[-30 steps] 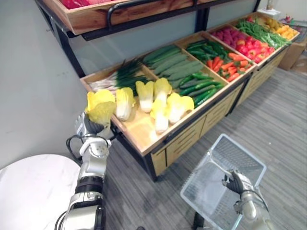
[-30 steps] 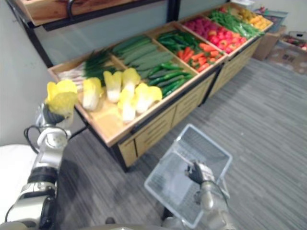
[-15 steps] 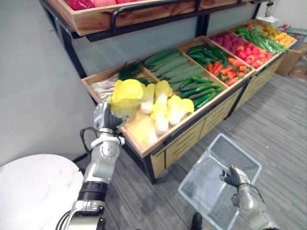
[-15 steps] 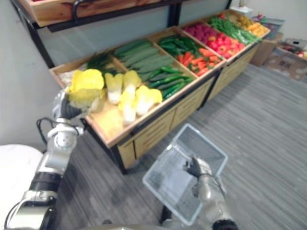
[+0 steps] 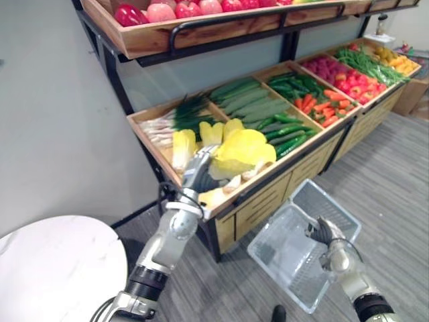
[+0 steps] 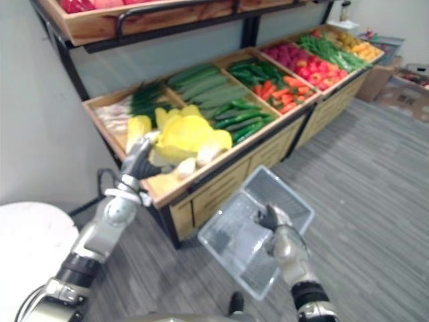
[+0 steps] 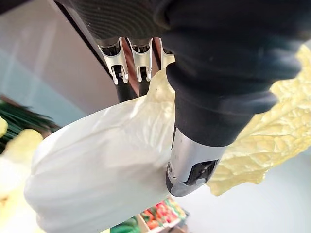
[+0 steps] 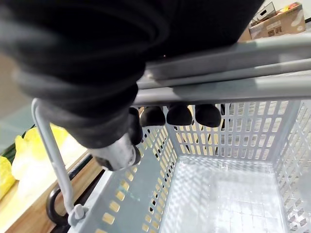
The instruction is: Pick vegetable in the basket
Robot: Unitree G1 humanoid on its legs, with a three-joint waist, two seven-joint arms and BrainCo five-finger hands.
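left hand (image 5: 200, 173) is gripping a yellow-leaved, white-stemmed napa cabbage (image 5: 242, 146), its fingers (image 7: 118, 57) and thumb curling round the thick pale stem end while the crinkled leaves are fanning out beyond the palm. the cabbage is being held in the air over the front of the leftmost compartment of a long slanted wooden produce stand (image 5: 260, 201), just above the loose yellow cabbages (image 5: 181, 144) that are lying in that compartment.

right hand (image 5: 323, 232) is showing lower and to the right, over the grey striped floor (image 5: 395, 174). its dark-tipped fingers (image 8: 180, 115) are wrapping round the grey handle bars of a pale grey perforated plastic basket (image 5: 281, 251), clamping them from underneath. the basket is hanging tilted in front of the stand's drawers, below the cabbage and well apart from it.

behind the cabbages, a bunch of dark green spring onions (image 5: 190, 111) is lying at the back of the same compartment. the next compartment along is carrying long pale green cucumbers (image 5: 247, 99), and further to the right orange carrots (image 5: 323, 107) are lying beside green vegetables. a raised wooden shelf (image 5: 201, 30) is running above the stand, with round red produce (image 5: 167, 11) sitting in it. a round white marble-look table (image 5: 53, 265) is standing near the left arm, close to the plain grey wall (image 5: 47, 121).
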